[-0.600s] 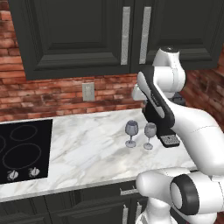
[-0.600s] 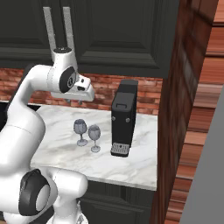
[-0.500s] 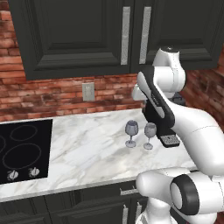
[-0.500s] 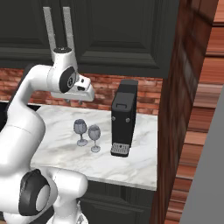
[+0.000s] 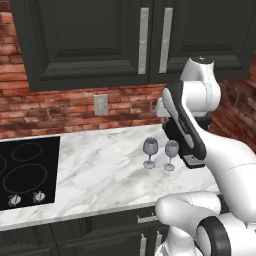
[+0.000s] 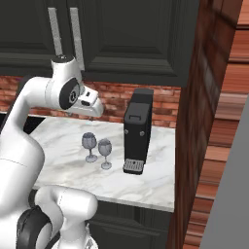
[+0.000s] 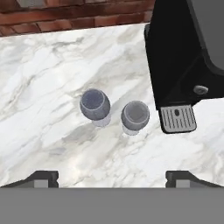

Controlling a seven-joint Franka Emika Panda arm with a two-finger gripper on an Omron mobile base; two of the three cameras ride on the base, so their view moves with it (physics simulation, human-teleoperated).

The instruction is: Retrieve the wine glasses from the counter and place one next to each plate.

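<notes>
Two wine glasses stand upright side by side on the marble counter [image 5: 100, 167], the left glass [image 5: 150, 147] and the right glass [image 5: 171, 149]. From the other side they show as the left glass [image 6: 89, 141] and the right glass [image 6: 105, 146]. My gripper [image 7: 113, 177] hangs open high above them and looks straight down on the left bowl [image 7: 95, 104] and the right bowl [image 7: 135, 114]. Nothing is between the fingertips [image 7: 41, 177]. The plates are out of view.
A black coffee machine [image 6: 137, 129] stands just right of the glasses, its drip tray [image 7: 177, 118] close to the right glass. A black cooktop [image 5: 25, 170] lies at the counter's left. Dark upper cabinets [image 5: 100, 40] hang above, and a brick wall [image 6: 204, 146] closes the right side.
</notes>
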